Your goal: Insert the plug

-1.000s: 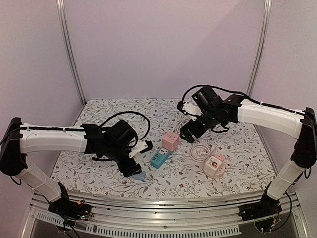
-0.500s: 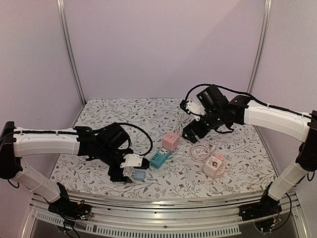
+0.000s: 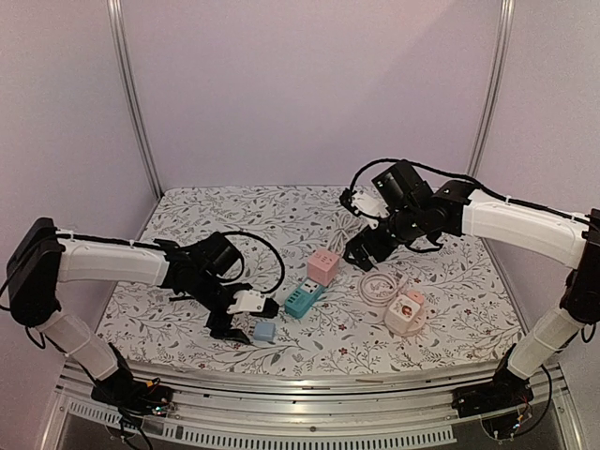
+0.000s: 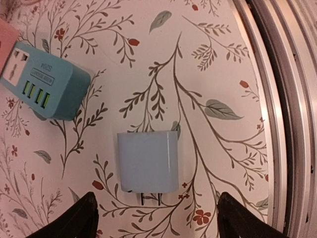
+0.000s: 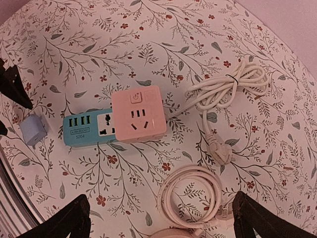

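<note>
Progress: nothing inserted yet; grasping, turning and plugging in likely all remain.
Plug (image 4: pixel 147 161): lies flat and unheld on the counter (image 4: pixel 213 74), near its front edge.
Plug axis: its body-to-prongs line runs along the left hand's reach, with the prongs pointing at the hand and away from the strip.
Left hand (image 4: pixel 153 224): fingers apart, flanking the prong end, touching nothing.
Strip (image 4: pixel 44 87): just beyond the plug, sockets bare.
Right hand (image 5: pixel 163 220): farther back, wide apart and empty, above the pink cube (image 5: pixel 138 114).

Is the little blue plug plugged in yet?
Not yet. Done: nothing. The blue plug lies loose, apart from the teal power strip. In hand: the left hand hovers open around the plug, not gripping it. Left: grab it, carry it over and push it into the strip.
</note>
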`<action>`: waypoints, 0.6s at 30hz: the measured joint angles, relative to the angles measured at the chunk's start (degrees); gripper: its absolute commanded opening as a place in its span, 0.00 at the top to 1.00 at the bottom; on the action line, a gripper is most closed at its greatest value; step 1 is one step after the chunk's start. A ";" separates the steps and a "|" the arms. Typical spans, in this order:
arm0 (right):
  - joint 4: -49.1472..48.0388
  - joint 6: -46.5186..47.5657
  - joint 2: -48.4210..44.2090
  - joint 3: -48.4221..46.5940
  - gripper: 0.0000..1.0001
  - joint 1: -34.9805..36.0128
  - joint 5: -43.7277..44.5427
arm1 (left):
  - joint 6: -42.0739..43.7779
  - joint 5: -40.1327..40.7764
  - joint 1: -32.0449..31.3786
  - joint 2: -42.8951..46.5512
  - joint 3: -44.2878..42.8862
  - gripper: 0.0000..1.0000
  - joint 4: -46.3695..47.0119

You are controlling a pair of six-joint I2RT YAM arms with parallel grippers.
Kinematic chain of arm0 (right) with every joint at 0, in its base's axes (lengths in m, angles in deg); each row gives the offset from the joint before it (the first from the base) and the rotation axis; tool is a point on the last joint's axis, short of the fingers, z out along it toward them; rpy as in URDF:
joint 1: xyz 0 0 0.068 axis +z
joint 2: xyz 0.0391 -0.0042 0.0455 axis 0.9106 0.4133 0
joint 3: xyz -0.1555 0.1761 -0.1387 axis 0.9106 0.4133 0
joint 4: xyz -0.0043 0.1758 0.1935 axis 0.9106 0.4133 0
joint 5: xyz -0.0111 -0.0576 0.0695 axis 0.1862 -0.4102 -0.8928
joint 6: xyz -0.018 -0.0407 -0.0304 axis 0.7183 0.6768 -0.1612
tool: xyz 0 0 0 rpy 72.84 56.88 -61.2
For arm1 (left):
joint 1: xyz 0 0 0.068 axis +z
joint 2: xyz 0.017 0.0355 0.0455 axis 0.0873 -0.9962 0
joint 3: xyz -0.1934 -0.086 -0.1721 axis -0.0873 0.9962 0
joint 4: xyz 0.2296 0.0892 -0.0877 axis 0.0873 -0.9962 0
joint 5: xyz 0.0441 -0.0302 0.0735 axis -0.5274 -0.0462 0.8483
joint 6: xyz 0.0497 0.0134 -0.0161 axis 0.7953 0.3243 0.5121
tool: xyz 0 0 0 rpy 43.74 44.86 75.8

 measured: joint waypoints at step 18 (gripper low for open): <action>-0.37 0.24 0.00 0.07 0.01 0.00 -0.17 | 0.87 3.37 -0.96 -8.94 -3.91 0.28 1.09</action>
